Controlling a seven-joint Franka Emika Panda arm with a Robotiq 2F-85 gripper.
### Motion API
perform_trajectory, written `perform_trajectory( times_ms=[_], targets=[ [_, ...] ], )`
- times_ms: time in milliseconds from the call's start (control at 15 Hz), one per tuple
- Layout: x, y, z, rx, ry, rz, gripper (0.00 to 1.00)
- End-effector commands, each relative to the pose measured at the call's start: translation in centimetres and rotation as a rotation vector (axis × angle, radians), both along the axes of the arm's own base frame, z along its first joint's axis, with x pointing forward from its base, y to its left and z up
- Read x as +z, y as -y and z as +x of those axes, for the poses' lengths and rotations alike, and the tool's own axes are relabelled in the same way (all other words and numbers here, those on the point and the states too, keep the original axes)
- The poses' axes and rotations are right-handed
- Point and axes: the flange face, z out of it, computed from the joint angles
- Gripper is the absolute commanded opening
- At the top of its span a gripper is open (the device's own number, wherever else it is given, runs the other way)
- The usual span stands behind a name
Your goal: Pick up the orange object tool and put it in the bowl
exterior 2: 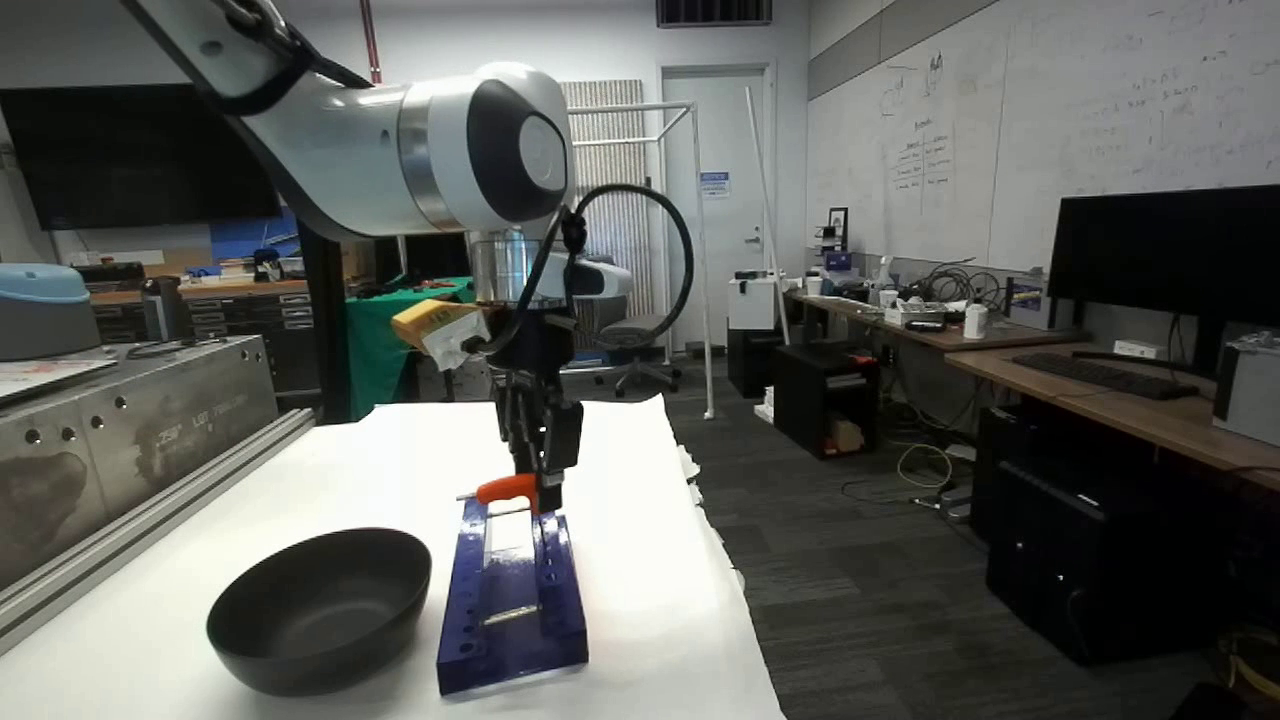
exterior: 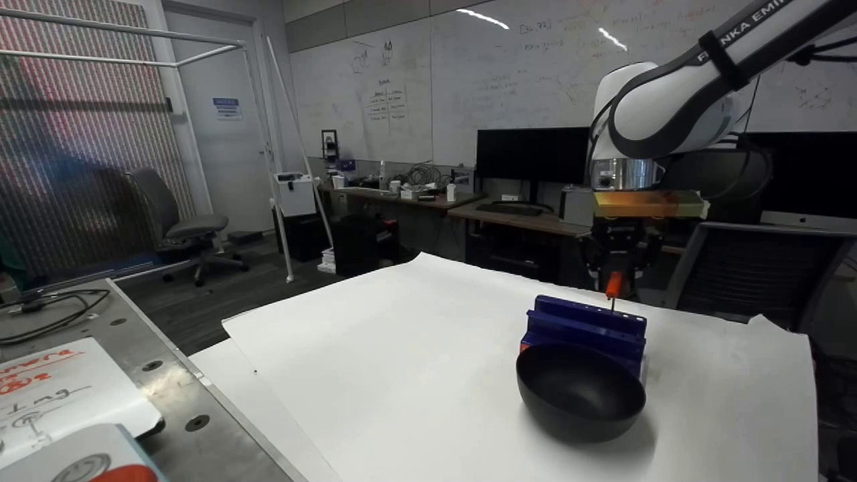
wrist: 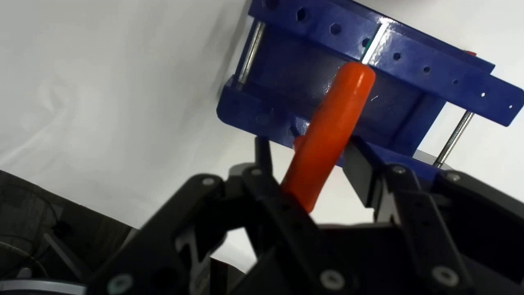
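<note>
The orange object tool has an orange-red handle (exterior: 614, 285) with a thin dark shaft that reaches down to the blue block in an exterior view. Its handle also shows in an exterior view (exterior 2: 507, 488) and large in the wrist view (wrist: 329, 131), where a silver end sticks out. My gripper (exterior: 616, 271) is above the block, also seen in an exterior view (exterior 2: 542, 482). In the wrist view my gripper (wrist: 310, 157) is open, its fingers on either side of the handle, with a gap at the right pad. The black bowl (exterior: 582, 428) sits beside the block, also in an exterior view (exterior 2: 300, 668).
The ribbed blue block (exterior: 586, 325) stands on the white-covered table (exterior: 402, 361) close to the bowl. It also shows in an exterior view (exterior 2: 512, 630) and the wrist view (wrist: 409, 61). A metal bench (exterior 2: 150, 410) runs along one side of the table.
</note>
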Motion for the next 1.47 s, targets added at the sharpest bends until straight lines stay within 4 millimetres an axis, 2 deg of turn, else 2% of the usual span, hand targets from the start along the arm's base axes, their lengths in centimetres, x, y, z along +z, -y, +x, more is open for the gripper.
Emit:
perform_trajectory(
  times_ms=[0,67,200,267,400,733,867,1067,1200,1333,1400],
  targets=[
    [0.7,-0.4,0.6,-0.013,0.015,-0.005,0.19],
    [0.9,-0.4,0.5,-0.009,0.017,-0.001,0.11],
    [1.7,-0.7,0.2,-0.003,0.026,-0.002,0.07],
    [2.4,-0.8,0.0,0.000,0.036,-0.005,0.13],
    [4.8,-1.2,-0.8,0.010,0.076,-0.008,0.13],
    [12.8,-3.2,-3.2,0.077,0.186,0.016,0.13],
    [14.6,-3.5,-3.6,0.113,0.215,0.095,0.13],
    [14.6,-2.2,-3.9,0.148,0.216,0.281,0.13],
    [12.2,-0.4,-3.9,0.147,0.187,0.398,0.13],
    [8.8,0.6,-4.1,0.165,0.154,0.505,0.14],
    [6.4,0.6,-4.4,0.180,0.107,0.535,0.14]
  ],
)
